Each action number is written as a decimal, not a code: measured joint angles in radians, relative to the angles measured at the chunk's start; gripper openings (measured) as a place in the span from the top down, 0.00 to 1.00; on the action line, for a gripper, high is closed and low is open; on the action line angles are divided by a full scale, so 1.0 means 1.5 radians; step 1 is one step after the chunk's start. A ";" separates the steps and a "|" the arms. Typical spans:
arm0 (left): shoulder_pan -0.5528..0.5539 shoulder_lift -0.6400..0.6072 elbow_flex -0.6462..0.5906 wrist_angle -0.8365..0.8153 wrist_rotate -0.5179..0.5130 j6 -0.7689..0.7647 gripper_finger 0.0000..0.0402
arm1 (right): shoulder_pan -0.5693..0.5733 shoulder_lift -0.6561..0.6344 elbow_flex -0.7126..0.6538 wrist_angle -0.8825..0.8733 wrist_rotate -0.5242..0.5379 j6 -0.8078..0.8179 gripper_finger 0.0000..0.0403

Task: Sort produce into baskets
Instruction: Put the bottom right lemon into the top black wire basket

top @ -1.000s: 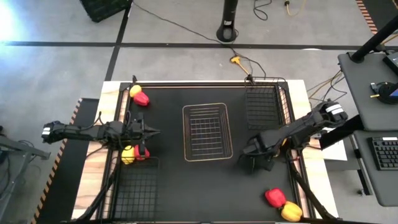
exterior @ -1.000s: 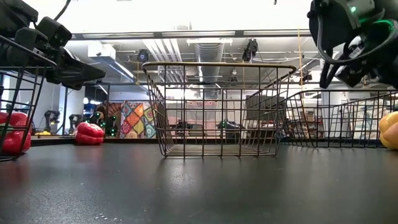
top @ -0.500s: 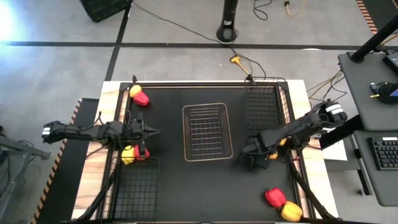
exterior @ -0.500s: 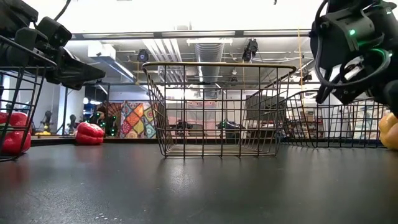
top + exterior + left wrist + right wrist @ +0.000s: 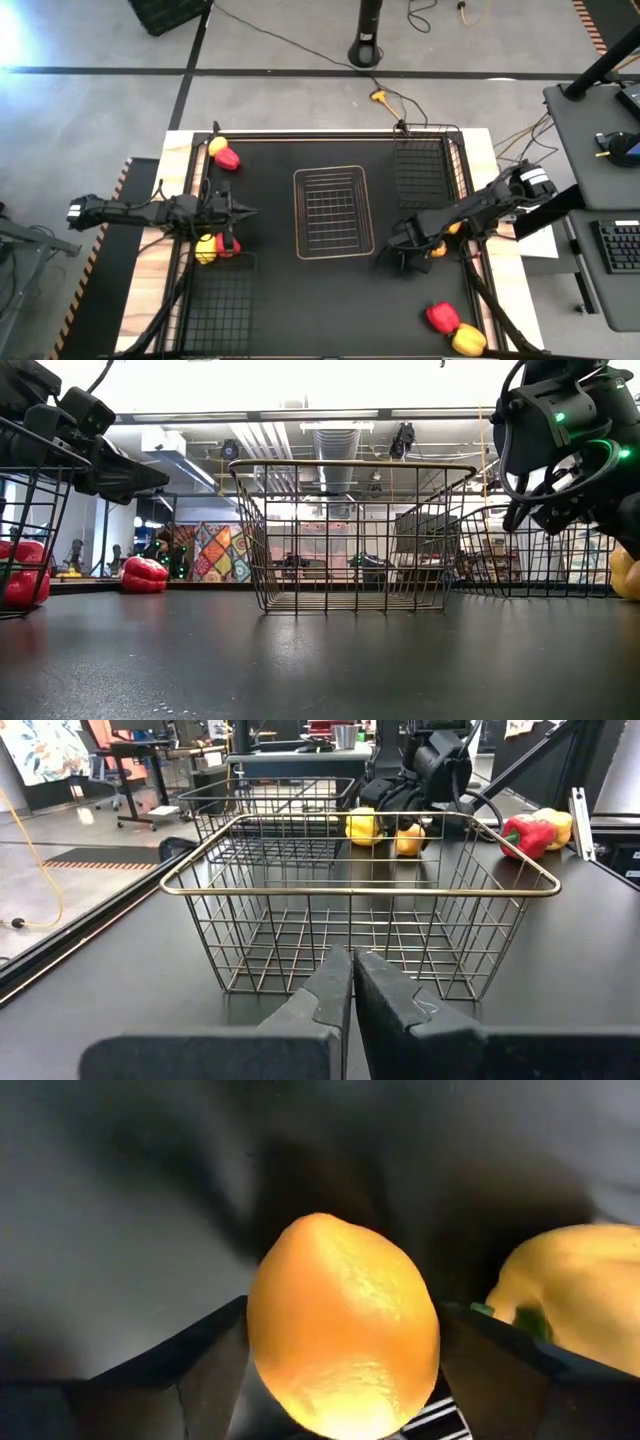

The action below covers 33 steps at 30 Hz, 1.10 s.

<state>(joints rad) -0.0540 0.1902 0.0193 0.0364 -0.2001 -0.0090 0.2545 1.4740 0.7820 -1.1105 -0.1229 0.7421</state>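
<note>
Right gripper (image 5: 340, 1370) lower now, fingers closer around lemon (image 5: 342, 1325).

Right claw (image 5: 408, 256) low over the counter, arm angled in from the right, fingers (image 5: 215, 1370) spread apart. Left claw (image 5: 352, 982) pinched closed, arm stretched level, pointing inward.

Orange lemon (image 5: 343, 1325) on the mat beside a yellow pepper (image 5: 577, 1295)
</note>
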 joint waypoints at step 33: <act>0.000 0.000 0.000 0.000 0.000 0.000 1.00 | 0.002 -0.005 0.236 -0.167 0.030 -0.007 0.40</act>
<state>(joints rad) -0.0540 0.1902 0.0194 0.0367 -0.1999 -0.0090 0.2573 1.4658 1.1362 -1.3613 -0.0779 0.7319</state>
